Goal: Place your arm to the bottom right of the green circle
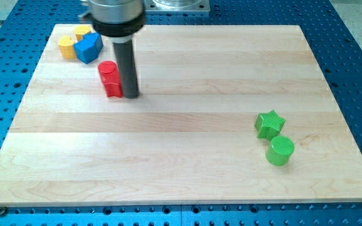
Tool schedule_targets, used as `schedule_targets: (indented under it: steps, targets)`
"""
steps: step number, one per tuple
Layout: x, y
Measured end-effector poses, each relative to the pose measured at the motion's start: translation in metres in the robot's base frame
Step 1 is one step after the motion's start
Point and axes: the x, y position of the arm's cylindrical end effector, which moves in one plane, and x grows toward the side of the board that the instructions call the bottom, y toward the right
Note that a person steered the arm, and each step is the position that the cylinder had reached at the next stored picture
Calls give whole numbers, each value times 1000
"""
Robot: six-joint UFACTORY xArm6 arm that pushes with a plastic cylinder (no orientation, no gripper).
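The green circle (pixel 280 150) is a short green cylinder at the view's lower right on the wooden board (pixel 181 163). A green star (pixel 269 123) touches it just above and to its left. My tip (pixel 131 95) is at the view's upper left, far to the left of and above the green circle. It stands right beside the right side of a red block (pixel 110 79).
Two blue blocks (pixel 88 47) and two yellow blocks (pixel 68 46) (pixel 82 31) cluster at the board's top left corner. The blue perforated table (pixel 357 56) surrounds the board. The arm's dark body (pixel 117 16) hangs over the board's top edge.
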Motion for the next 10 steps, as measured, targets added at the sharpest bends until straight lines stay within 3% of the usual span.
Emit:
schedule_targets:
  steps: [2, 3, 5, 6, 7, 8, 9, 10]
  targets:
    - [-63, -34]
    - [-38, 29]
    - [-36, 229]
    - [-16, 314]
    - [28, 379]
    - [101, 425]
    - [199, 407]
    - [206, 339]
